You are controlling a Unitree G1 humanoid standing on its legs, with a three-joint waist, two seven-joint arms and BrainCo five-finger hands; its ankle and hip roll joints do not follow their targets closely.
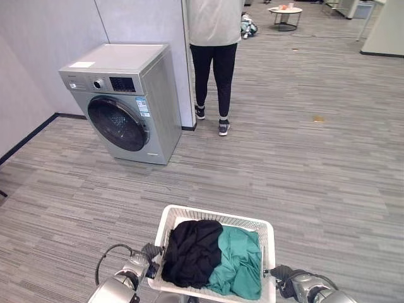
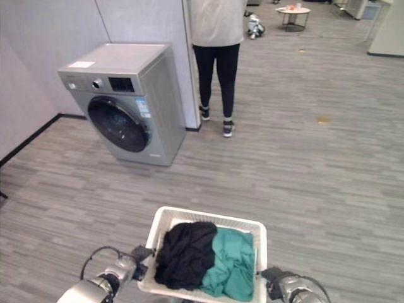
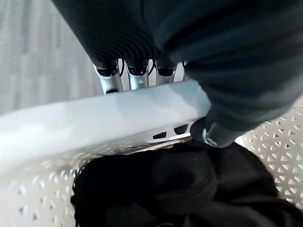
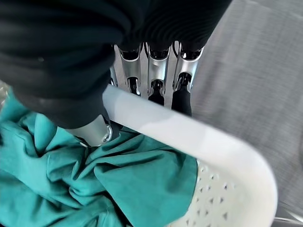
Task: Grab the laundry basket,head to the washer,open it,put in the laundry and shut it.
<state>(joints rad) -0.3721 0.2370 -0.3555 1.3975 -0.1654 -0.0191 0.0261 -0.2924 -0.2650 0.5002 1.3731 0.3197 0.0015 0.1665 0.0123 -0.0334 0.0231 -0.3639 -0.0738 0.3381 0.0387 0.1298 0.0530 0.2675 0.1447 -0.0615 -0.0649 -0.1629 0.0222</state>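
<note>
The robot stands on the grey wood-look floor (image 1: 315,164) with a white perforated laundry basket (image 1: 259,223) carried low in front of it, one hand on each side rim. Its left hand (image 3: 137,78) grips the basket's left edge: the fingers (image 3: 108,79) go down the outside of the rim and the thumb hooks over to the inside, so the rim is pinched between them. The right hand (image 4: 156,75) does the same on the opposite edge, fingers (image 4: 182,97) curled down outside the white rim and the thumb pressing from inside against the cloth. In the basket lie two pieces of laundry, a black garment (image 1: 192,249) heaped on the robot's left half and a teal green garment (image 1: 240,262) on the right half, the two touching along the middle and lying below the rim. The black one sits right under the left thumb, the green one bunches up under the right thumb. Well ahead and to the left stands a silver front-loading washing machine (image 1: 126,101) set against the light grey wall (image 1: 44,38), its round dark door (image 1: 118,123) closed and a white sheet of paper (image 1: 82,64) lying on its top. Just to the right of the washer a person (image 1: 213,57) in a light top, black trousers and sneakers stands facing the robot. Far off at the back of the room is a small round table (image 1: 285,14) with something orange on it.
</note>
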